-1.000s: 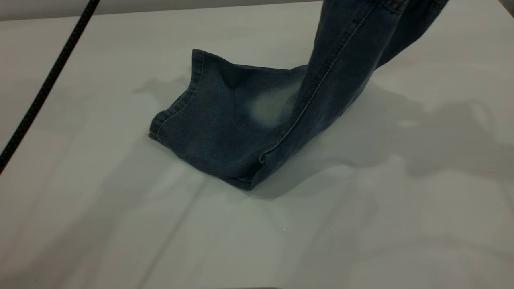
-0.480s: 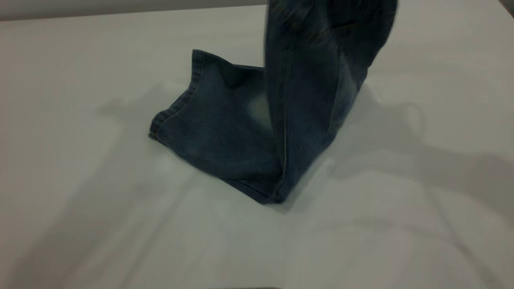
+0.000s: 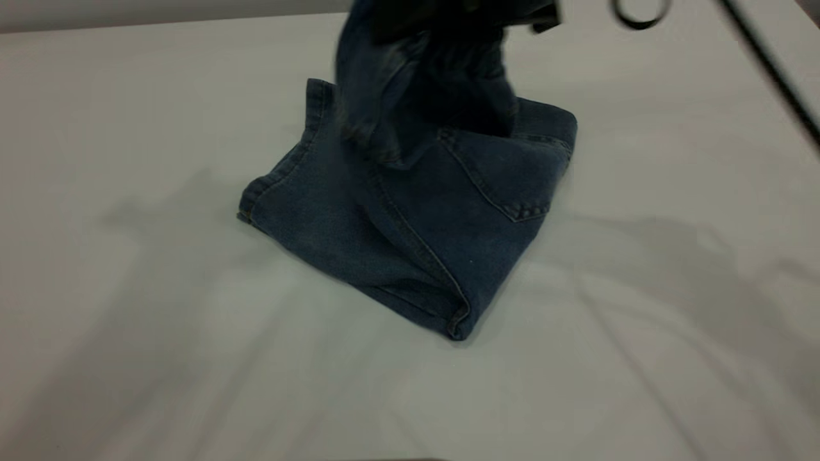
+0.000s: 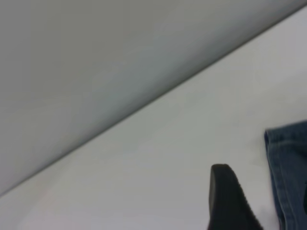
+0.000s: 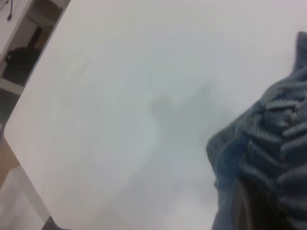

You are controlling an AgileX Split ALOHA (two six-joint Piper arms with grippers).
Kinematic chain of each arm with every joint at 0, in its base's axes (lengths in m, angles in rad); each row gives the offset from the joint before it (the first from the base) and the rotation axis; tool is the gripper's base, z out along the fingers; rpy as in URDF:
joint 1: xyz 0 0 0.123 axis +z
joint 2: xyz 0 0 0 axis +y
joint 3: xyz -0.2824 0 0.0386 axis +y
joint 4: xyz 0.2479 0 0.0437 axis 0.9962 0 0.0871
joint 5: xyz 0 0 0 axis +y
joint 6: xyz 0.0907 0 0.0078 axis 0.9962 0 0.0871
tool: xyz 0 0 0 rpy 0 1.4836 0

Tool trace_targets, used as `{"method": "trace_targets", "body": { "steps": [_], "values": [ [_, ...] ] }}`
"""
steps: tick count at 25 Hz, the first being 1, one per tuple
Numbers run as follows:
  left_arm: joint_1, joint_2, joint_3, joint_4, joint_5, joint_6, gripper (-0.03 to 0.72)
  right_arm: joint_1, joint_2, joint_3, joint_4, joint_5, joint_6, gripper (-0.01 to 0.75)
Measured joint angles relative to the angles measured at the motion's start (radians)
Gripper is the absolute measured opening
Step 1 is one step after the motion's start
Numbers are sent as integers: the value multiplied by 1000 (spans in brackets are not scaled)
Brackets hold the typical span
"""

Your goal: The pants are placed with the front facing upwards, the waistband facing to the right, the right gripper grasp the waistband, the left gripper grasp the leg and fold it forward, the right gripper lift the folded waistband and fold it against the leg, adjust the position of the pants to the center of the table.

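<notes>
Near middle of bench (image 3: 128,358), pants (image 3: 410,243) lying in blue heap, folded lengthwise, back pocket (image 3: 506,176) showing on top. Waistband (image 3: 423,83) hanging in air over pants' far half, ruffles close up in right wrist view. Right tool (image 3: 461,13) at waistband's top, seemingly clamped on it. Second fold seems half done: waistband not yet laid flat on leg, centering left. Left tool (image 4: 230,201) beside leg hem, touching nothing; fingers about half open. Black cord (image 3: 769,70) right of pants, nothing blocking.
</notes>
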Motion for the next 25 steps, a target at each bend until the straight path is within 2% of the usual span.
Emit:
{"method": "trace_targets", "body": {
  "steps": [3, 6, 12, 15, 18, 22, 25],
  "values": [
    [0, 0, 0, -11, 16, 0, 334, 9, 60, -55, 2, -2, 0, 97],
    [0, 0, 0, -13, 23, 0, 334, 20, 102, -76, 5, -2, 1, 187],
    [0, 0, 0, -16, 26, 0, 334, 93, 113, -100, 3, -1, -10, 559],
    [0, 0, 0, -17, 26, 0, 334, 123, 113, -145, -31, 1, 8, 651],
    [0, 0, 0, -18, 28, 0, 334, 133, 113, -185, -96, 4, 81, 648],
    [0, 0, 0, -19, 30, 0, 334, 134, 113, -192, -247, 9, 216, 572],
    [0, 0, 0, -19, 32, -1, 334, 137, 113, -192, -404, 83, 354, 528]
  ]
}}
